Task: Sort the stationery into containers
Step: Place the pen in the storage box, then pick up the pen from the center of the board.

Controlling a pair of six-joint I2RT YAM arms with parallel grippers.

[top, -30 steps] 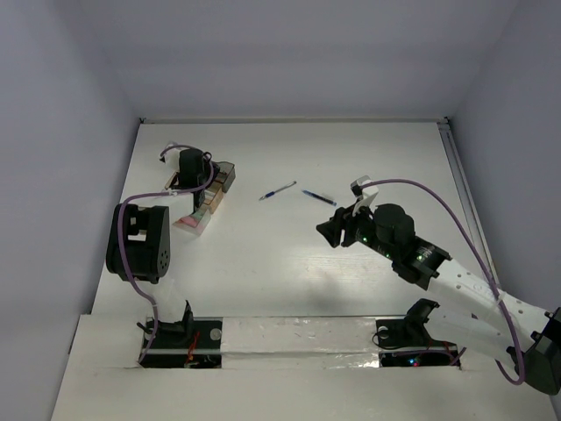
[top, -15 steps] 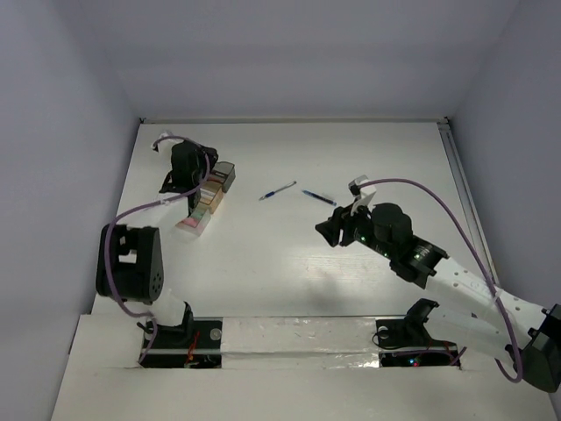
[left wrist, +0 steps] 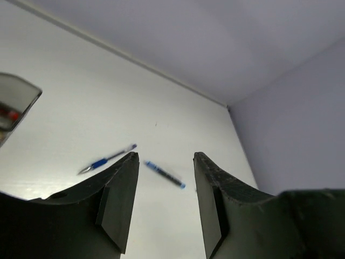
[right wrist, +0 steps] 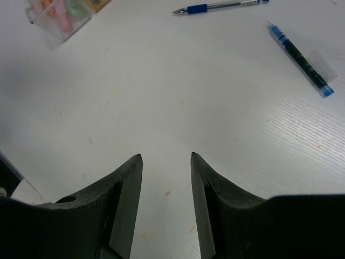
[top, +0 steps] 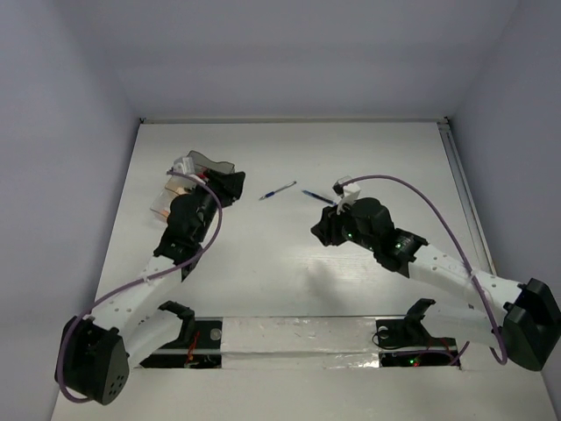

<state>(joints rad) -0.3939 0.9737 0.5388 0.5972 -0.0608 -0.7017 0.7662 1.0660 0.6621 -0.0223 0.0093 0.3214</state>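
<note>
Your left arm swung off the containers (top: 172,189); left tool (left wrist: 164,156) and right tool (right wrist: 166,156) stood part-open, empty. Blue-grip pen (right wrist: 221,7) and dark pen (right wrist: 299,55) lay upper-centre on the counter (top: 263,263); you needed jaws square across one barrel.

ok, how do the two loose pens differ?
The light pen has a pale barrel with a blue grip; the dark pen has a dark barrel with blue ends. In the right wrist view the light pen lies almost level, the dark pen slants. Both lie loose on the table, ungripped.
</note>
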